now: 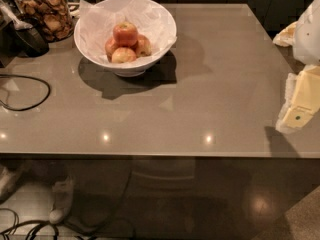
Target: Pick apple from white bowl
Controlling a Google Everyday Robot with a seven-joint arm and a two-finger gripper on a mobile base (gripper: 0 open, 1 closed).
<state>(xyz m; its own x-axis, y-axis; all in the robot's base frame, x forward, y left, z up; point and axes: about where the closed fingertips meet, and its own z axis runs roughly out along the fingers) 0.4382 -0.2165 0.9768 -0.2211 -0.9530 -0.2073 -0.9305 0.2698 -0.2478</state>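
The white bowl (167,24), lined with crumpled white paper, stands at the back left of the grey table. Several apples lie in it. The reddest apple (125,33) sits on top of the paler ones, in the middle of the bowl. My gripper (301,101), cream-yellow with a white arm part above it, is at the right edge of the view. It hangs over the table's right side, far from the bowl and well to its right.
A glass jar of brown snacks (47,11) stands left of the bowl, with a dark rounded object (30,40) in front of it. A black cable (35,96) loops on the table's left. The table's front edge (150,155) runs across; cables lie on the floor below.
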